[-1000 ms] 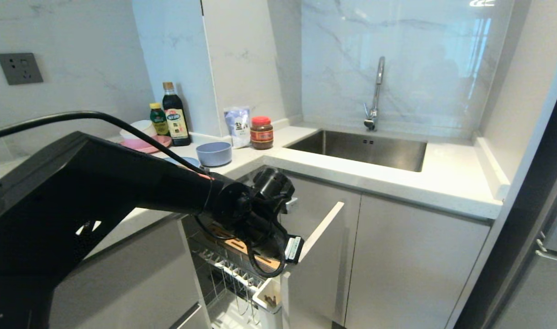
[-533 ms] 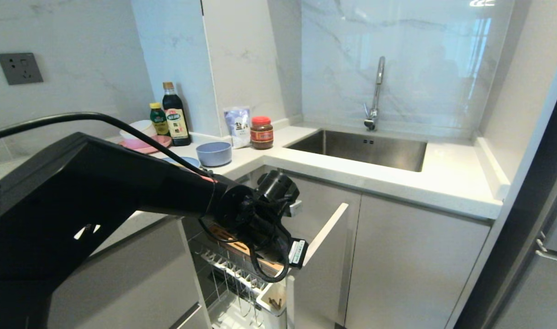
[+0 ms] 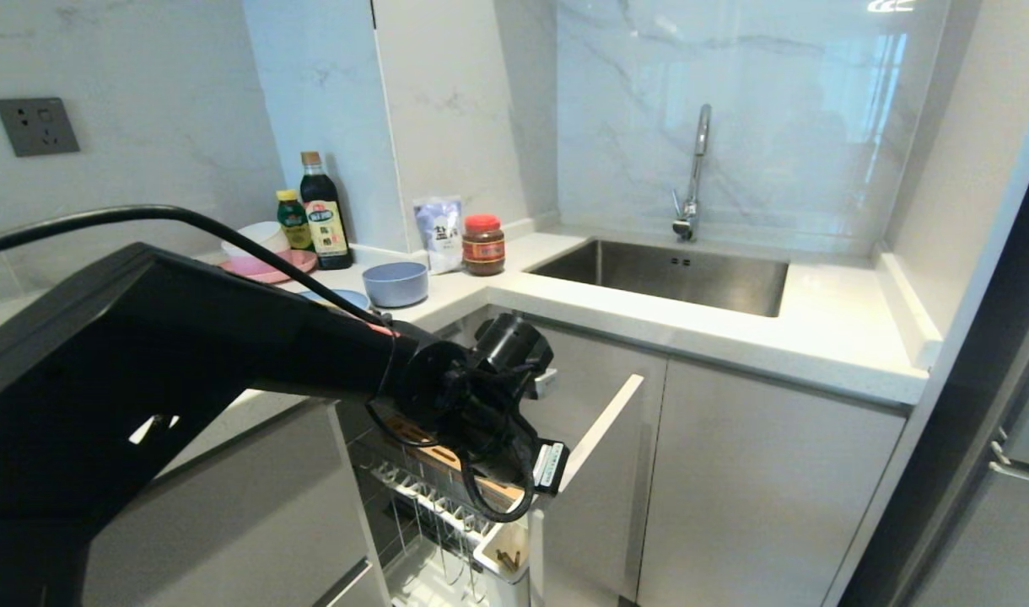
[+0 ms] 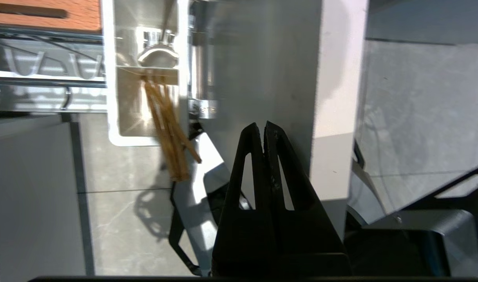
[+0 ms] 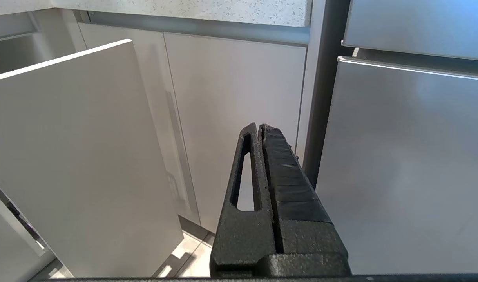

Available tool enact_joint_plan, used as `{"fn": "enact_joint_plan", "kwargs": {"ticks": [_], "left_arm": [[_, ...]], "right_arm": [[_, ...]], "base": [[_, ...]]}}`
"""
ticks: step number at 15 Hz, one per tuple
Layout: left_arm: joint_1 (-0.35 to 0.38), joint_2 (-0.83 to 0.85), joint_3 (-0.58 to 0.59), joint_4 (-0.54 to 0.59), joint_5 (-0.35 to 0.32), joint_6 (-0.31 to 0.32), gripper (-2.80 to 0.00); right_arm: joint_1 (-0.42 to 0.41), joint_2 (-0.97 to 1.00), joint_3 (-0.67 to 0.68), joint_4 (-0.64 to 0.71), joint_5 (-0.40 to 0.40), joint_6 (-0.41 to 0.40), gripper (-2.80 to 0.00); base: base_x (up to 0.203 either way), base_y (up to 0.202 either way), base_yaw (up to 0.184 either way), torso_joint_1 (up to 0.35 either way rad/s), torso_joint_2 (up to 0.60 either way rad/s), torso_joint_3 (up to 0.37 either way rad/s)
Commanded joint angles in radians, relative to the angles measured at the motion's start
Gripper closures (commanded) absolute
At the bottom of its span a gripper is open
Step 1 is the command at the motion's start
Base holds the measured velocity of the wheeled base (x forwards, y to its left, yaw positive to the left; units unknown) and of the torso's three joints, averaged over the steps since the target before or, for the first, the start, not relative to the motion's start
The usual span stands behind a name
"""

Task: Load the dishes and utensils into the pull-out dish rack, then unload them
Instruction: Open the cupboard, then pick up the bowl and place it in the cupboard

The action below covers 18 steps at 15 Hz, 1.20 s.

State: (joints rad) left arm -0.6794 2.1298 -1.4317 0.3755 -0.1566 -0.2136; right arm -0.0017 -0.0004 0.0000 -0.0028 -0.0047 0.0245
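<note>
step: rack pulled out, loading in hand | left hand (image 4: 265, 126) clenched, grasping nothing, against inner face of cabinet front (image 3: 595, 489) | chopsticks (image 4: 166, 129), spoon (image 4: 159, 55) in caddy (image 4: 110, 98) | bowl (image 3: 395, 283), plate (image 3: 339, 297) on surface (image 3: 708, 329) | advice: lift clear of rack (image 3: 422, 497), release fingers before reaching for bowl | right hand (image 5: 259, 129) clenched, parked

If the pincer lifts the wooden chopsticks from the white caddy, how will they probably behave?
The chopsticks look thin and stiff, so probably light. They lean loosely, splayed in the caddy, so they may slide apart or snag its rim. The left pincer, shut and empty, would have to open first.
</note>
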Motion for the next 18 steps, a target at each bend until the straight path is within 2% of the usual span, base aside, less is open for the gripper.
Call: {"fn": "enact_joint_plan", "kwargs": {"ticks": [1,5,8,14,18], "left_arm": [[0.02,0.001,-0.005,0.002,0.055,0.002,0.0],[0.101,-0.006,-0.053,-0.001,0.166,0.016,0.0],[0.16,-0.06,-0.099,-0.001,0.205,0.017,0.0],[0.23,-0.301,-0.118,0.002,0.236,0.012,0.0],[0.24,-0.551,-0.056,0.007,0.237,0.012,0.0]], "right_arm": [[0.0,-0.004,0.002,0.0,0.0,0.0,0.0],[0.0,-0.004,0.002,0.0,0.0,0.0,0.0],[0.0,-0.003,0.002,0.0,0.0,0.0,0.0],[0.0,-0.004,0.002,0.0,0.0,0.0,0.0],[0.0,-0.004,0.002,0.0,0.0,0.0,0.0]], "base": [[0.0,0.0,0.0,0.0,0.0,0.0],[0.0,0.0,0.0,0.0,0.0,0.0],[0.0,0.0,0.0,0.0,0.0,0.0],[0.0,0.0,0.0,0.0,0.0,0.0],[0.0,0.0,0.0,0.0,0.0,0.0]]}}
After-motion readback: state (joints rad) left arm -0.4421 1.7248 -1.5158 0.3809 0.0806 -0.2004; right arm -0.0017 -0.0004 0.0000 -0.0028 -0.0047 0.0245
